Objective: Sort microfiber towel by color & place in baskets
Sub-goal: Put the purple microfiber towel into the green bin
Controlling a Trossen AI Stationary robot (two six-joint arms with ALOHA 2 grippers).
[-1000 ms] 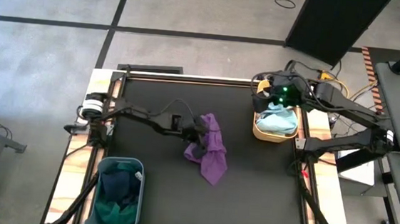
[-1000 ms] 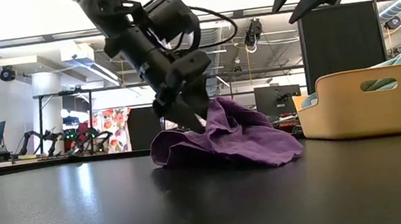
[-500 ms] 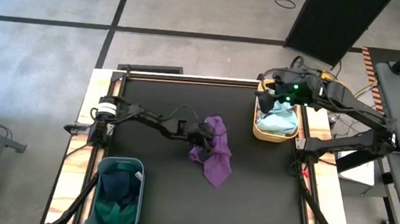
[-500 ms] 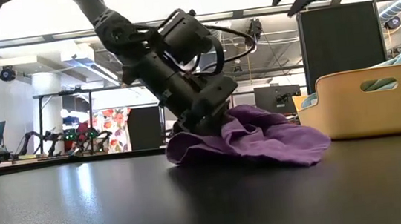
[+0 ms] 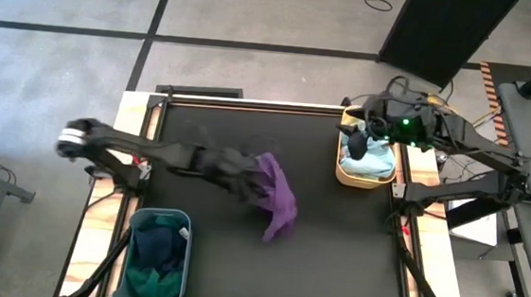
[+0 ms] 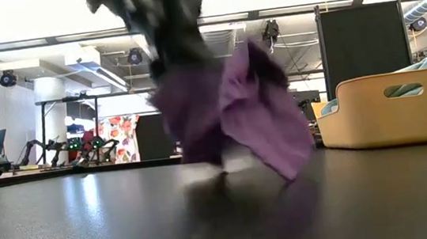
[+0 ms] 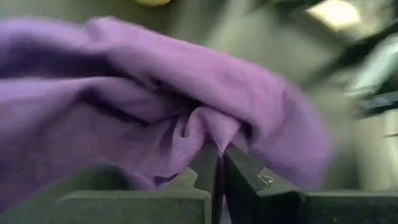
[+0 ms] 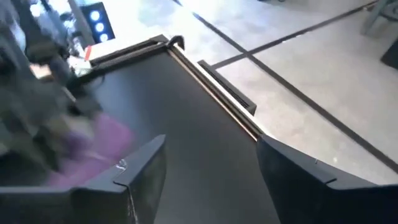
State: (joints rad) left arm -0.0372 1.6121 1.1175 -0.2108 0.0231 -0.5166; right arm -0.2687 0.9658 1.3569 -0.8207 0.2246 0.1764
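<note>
One camera hangs above, looking straight down on the whole bench (image 5: 332, 268). Another sits at bench-top level, facing across to the room behind. Each wrist camera looks past its own arm's fingers, the left one very near the purple towel (image 5: 276, 195), which all four views share.

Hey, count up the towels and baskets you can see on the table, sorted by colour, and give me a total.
Purple microfiber towel, held by the left gripper: 1
Light blue towel in the yellow basket: 1
Dark navy towel in the teal basket: 1
Green towel in the teal basket: 1
Yellow basket: 1
Teal basket: 1
Total: 6
</note>
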